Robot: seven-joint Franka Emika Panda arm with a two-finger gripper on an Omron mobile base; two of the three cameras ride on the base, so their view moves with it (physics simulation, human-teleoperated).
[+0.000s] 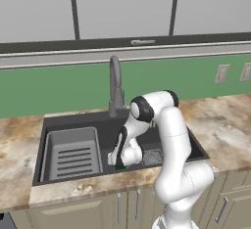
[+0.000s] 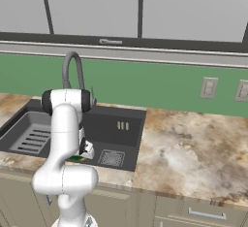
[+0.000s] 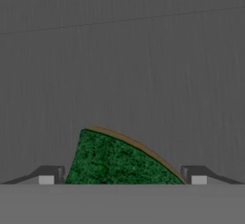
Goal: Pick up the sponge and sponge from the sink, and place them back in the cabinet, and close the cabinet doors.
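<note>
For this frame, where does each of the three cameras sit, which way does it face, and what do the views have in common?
Left base view: behind the arm on its left, facing forward and down at the sink; the arm rises lower right, gripper low in the basin.
Right base view: behind on the right, same sink and faucet; arm lower left.
Hand view: on the hand, facing the basin floor; both fingers flank a green sponge.
Shared: the sink in all three views.
</note>
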